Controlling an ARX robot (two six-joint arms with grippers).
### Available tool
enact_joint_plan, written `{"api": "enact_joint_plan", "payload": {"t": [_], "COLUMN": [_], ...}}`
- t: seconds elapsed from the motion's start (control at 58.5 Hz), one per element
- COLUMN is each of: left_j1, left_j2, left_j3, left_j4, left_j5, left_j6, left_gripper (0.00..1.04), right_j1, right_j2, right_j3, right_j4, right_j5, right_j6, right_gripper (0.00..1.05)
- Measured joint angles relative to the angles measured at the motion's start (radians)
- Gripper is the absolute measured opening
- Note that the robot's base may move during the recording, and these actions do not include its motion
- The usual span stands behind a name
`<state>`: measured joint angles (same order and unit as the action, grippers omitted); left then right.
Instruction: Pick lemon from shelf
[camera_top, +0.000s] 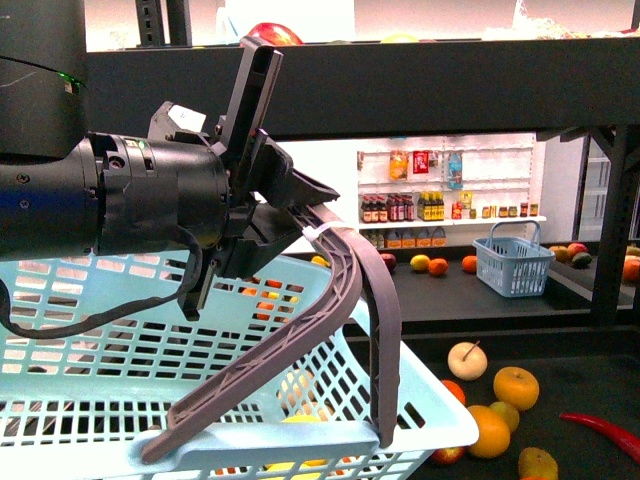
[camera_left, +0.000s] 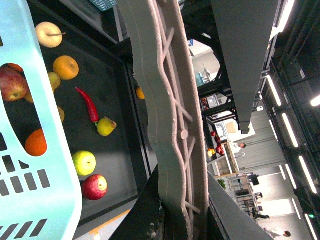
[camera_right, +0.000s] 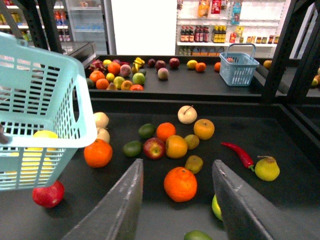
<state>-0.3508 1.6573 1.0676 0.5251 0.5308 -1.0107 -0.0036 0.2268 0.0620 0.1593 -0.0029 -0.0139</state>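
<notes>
Left gripper (camera_top: 295, 215) fills your front view, pinched tight on the grey handle (camera_top: 350, 300) of the pale blue basket (camera_top: 60, 350). Bright yellow fruit (camera_top: 300, 420) shows through its slots, too screened to count. Right gripper (camera_right: 177, 170) is spread wide with nothing between its fingers (camera_right: 117, 205), hanging above the near tray of the shelf (camera_top: 450, 95). You've got two baskets: the held one and a small blue basket (camera_top: 513, 265) on the far tray, and you can't make out what's in it. On the near tray, count five orange-coloured fruits (camera_right: 180, 183), one red chilli (camera_right: 239, 154), three pale fruits and one pear (camera_right: 267, 168). Lemon (camera_right: 191, 141) looks to be the small yellowish one tucked among the oranges, ahead of the open fingers. Basket rim overhangs the tray's left side, black uprights wall the right, and bare tray floor lies around the chilli
</notes>
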Motion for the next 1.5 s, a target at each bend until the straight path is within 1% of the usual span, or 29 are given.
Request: {"api": "enact_joint_plan", "payload": {"t": [0.085,0.12,0.137,0.171,0.256,0.581,0.616,0.718,0.821,0.94,0.958,0.992,1.06,1.094,1.111,1.129,1.146,1.18,1.197,1.231,1.3,1.402,1.505], "left_j1": [0.0,0.0,0.0,0.0,0.0,0.0,0.0,0.0,0.0,0.0,0.0,0.0,0.0,0.0,-0.002,-0.004,-0.007,-0.013,-0.013,-0.014,-0.003,0.03,0.092], "left_j2": [0.0,0.0,0.0,0.0,0.0,0.0,0.0,0.0,0.0,0.0,0.0,0.0,0.0,0.0,0.0,0.0,-0.001,-0.001,-0.001,0.0,0.002,0.006,0.008], "left_j3": [0.0,0.0,0.0,0.0,0.0,0.0,0.0,0.0,0.0,0.0,0.0,0.0,0.0,0.0,0.0,0.002,0.006,0.008,0.008,0.008,0.008,0.008,0.008], "left_j4": [0.0,0.0,0.0,0.0,0.0,0.0,0.0,0.0,0.0,0.0,0.0,0.0,0.0,0.0,-0.01,-0.018,-0.037,-0.049,-0.049,-0.049,-0.023,0.088,0.205], "left_j5": [0.0,0.0,0.0,0.0,-0.001,0.0,0.0,0.0,0.0,0.0,0.0,0.0,0.0,0.0,-0.022,-0.039,-0.078,-0.164,-0.181,-0.245,-0.291,-0.359,-0.432], "left_j6": [-0.001,-0.004,-0.003,-0.003,-0.002,0.0,-0.002,-0.002,-0.002,-0.003,-0.003,-0.002,-0.003,-0.003,-0.004,-0.004,-0.003,-0.014,-0.016,-0.043,-0.072,-0.114,-0.189], "left_gripper": [0.11,0.11,0.11,0.11,0.11,0.11,0.11,0.11,0.11,0.11,0.11,0.11,0.11,0.11,0.11,0.11,0.11,0.11,0.11,0.11,0.11,0.11,0.11], "right_j1": [0.001,0.001,0.001,0.001,0.001,0.002,0.002,0.002,0.002,0.002,0.002,0.002,0.002,0.002,0.002,0.002,0.002,0.002,0.002,0.002,0.002,0.002,0.002], "right_j2": [-0.042,-0.101,-0.14,-0.172,-0.223,-0.222,-0.222,-0.222,-0.222,-0.222,-0.222,-0.222,-0.222,-0.222,-0.222,-0.222,-0.222,-0.222,-0.222,-0.222,-0.222,-0.222,-0.223], "right_j3": [-0.048,-0.047,-0.047,-0.047,-0.046,-0.047,-0.047,-0.047,-0.047,-0.047,-0.047,-0.047,-0.047,-0.047,-0.047,-0.047,-0.047,-0.047,-0.047,-0.047,-0.047,-0.047,-0.047], "right_j4": [0.01,-0.048,-0.105,-0.14,-0.154,-0.159,-0.159,-0.159,-0.159,-0.159,-0.159,-0.159,-0.159,-0.159,-0.159,-0.159,-0.159,-0.159,-0.159,-0.159,-0.159,-0.159,-0.159], "right_j5": [0.0,0.002,0.002,0.003,0.001,0.002,0.002,0.002,0.002,0.002,0.002,0.002,0.002,0.002,0.002,0.002,0.002,0.001,0.001,0.001,0.002,0.002,0.0], "right_j6": [0.0,0.0,0.0,0.0,0.002,0.003,0.002,0.003,0.003,0.002,0.003,0.003,0.003,0.002,0.003,0.003,0.003,0.003,0.003,0.003,0.003,0.003,0.003], "right_gripper": [0.22,0.13,0.08,0.03,0.03,0.03,0.06,0.25,0.41,0.65,0.66,0.73,0.88,0.93,0.96,0.98,0.99,0.97,0.97,0.97,0.97,0.97,0.97]}}
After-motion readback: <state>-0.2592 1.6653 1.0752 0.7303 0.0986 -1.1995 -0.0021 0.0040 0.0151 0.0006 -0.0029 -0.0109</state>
